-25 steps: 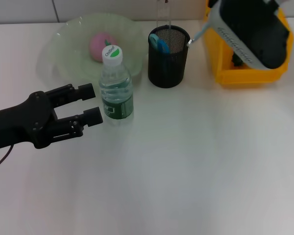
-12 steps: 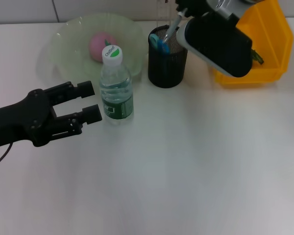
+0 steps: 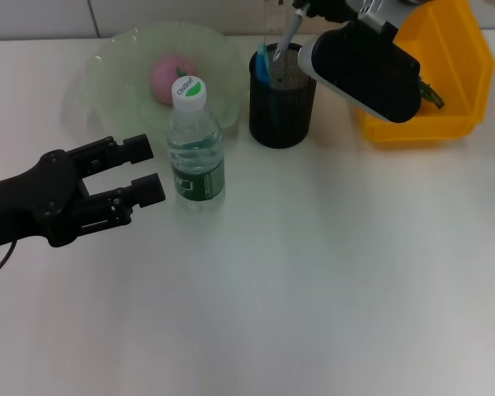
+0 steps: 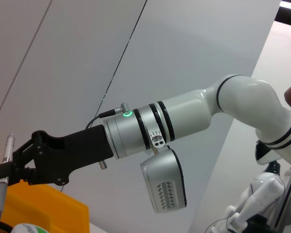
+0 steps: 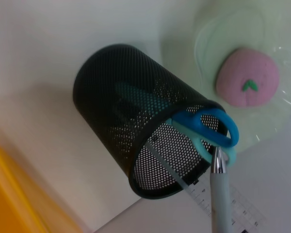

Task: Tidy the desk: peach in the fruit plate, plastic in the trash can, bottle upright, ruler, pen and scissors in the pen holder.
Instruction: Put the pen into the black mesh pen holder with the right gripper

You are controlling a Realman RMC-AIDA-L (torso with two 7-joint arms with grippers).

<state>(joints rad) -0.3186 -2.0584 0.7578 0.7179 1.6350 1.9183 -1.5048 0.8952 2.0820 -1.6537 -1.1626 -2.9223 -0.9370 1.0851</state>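
Observation:
My right gripper (image 3: 304, 10) is shut on a grey pen (image 3: 287, 37) and holds it tilted over the black mesh pen holder (image 3: 282, 107), tip at the rim. The left wrist view shows that gripper (image 4: 7, 162) clamping the pen (image 4: 1, 189). Blue scissors (image 3: 262, 64) and a clear ruler (image 3: 272, 21) stand in the holder. The right wrist view shows the pen (image 5: 220, 194) beside the scissors' handles (image 5: 208, 128). The water bottle (image 3: 195, 140) stands upright. My left gripper (image 3: 148, 169) is open and empty, just left of it. The pink peach (image 3: 172, 78) lies in the green plate (image 3: 107, 91).
A yellow bin (image 3: 445, 91) stands at the back right with something green inside. The plate, bottle and holder crowd the back of the white table (image 3: 313, 289). The wall runs along the table's far edge.
My right arm has swung left from over the yellow bin to above the pen holder, carrying the pen. My left gripper has drawn back slightly from the bottle.

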